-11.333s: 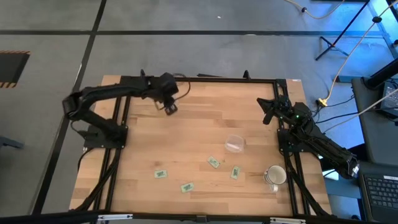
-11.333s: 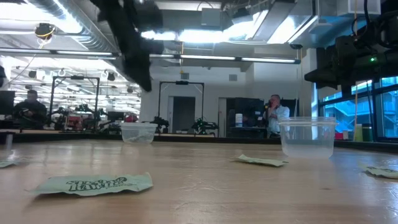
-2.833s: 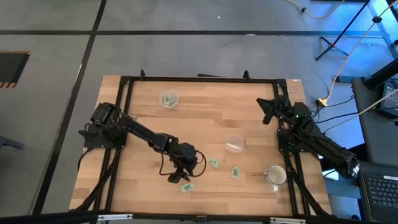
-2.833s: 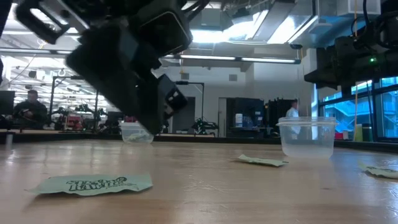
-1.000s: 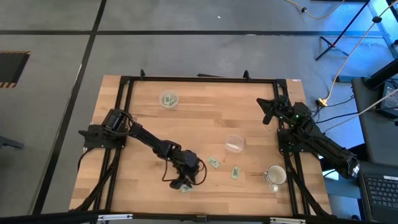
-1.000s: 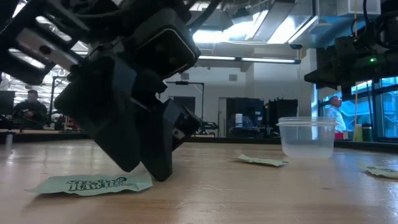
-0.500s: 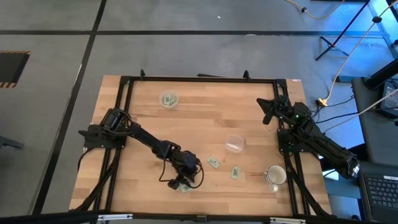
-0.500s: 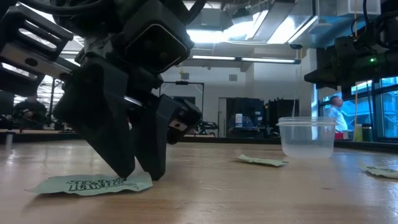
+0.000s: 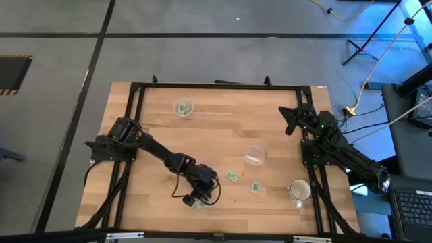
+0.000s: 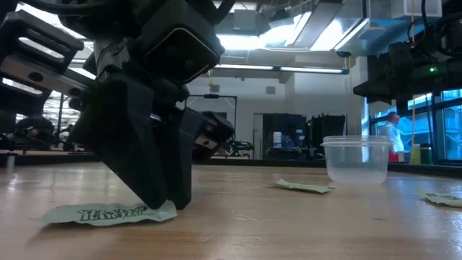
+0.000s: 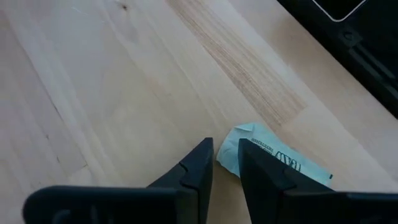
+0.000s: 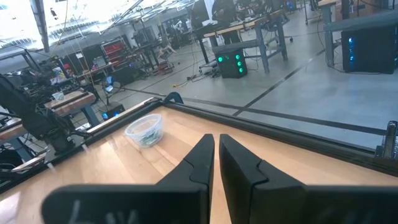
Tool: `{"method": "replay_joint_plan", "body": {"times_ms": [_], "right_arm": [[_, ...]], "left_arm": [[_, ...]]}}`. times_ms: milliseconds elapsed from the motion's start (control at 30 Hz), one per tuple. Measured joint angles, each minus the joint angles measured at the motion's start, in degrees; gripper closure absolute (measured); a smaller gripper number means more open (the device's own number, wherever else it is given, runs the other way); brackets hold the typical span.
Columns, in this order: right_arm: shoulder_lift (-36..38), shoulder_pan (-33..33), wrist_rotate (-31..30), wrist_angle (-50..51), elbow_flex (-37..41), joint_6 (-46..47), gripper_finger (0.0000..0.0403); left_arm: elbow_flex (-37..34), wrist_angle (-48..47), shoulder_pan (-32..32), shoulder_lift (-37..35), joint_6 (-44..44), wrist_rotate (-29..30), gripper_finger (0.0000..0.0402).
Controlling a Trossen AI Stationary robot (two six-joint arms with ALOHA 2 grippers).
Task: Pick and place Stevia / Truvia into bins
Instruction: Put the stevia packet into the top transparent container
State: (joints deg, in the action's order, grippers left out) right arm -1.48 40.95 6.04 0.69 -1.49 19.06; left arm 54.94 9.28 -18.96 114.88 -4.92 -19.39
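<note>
Three green Stevia packets lie flat on the wooden table: one under my left gripper (image 9: 201, 204) (image 10: 108, 214) (image 11: 283, 163), two more to its right (image 9: 232, 177) (image 9: 255, 187). One clear cup (image 9: 255, 156) (image 10: 356, 159) stands empty mid-table. A second cup (image 9: 183, 108) (image 12: 144, 130), near the far edge, holds green packets. My left gripper (image 9: 197, 200) (image 10: 164, 206) (image 11: 225, 144) stands at the near packet's end, part open around it. My right gripper (image 9: 289, 123) (image 12: 216, 138) waits shut at the far right, above the table. My left gripper comes from above, pointing down, with its fingertips (image 10: 177, 202) at the table. The packet's end (image 11: 231, 152) lies between the two fingers. The rest of the packet (image 10: 94, 214) lies flat on the wood, stretching away to one side.
A white mug with a handle (image 9: 299, 191) stands near the table's near right corner. A black frame (image 9: 216, 86) runs around the table. Bare wood lies between the left arm and the far cup. People and workbenches show in the room behind.
My left gripper has come down at a tilt over the near packet's end, with its tips down at the table. Its fingers have stayed a little apart around that end. The right arm has kept still.
</note>
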Motion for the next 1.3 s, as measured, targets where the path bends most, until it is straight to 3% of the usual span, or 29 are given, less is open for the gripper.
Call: {"method": "replay_joint_plan", "body": {"times_ms": [467,933,1300], "right_arm": [[0.00,0.00,-0.01,0.01,-0.01,-0.05,0.0373],[0.00,0.00,0.02,0.01,0.01,0.13,0.0373],[0.00,0.00,0.02,0.00,-0.01,0.12,0.0373]], "left_arm": [[0.00,-0.42,-0.97,-0.14,-2.35,2.99,0.0331],[0.04,-0.35,-0.92,-0.16,-0.16,4.25,0.0398],[-0.45,-3.39,-0.53,-4.13,1.41,2.32,0.0400]]}}
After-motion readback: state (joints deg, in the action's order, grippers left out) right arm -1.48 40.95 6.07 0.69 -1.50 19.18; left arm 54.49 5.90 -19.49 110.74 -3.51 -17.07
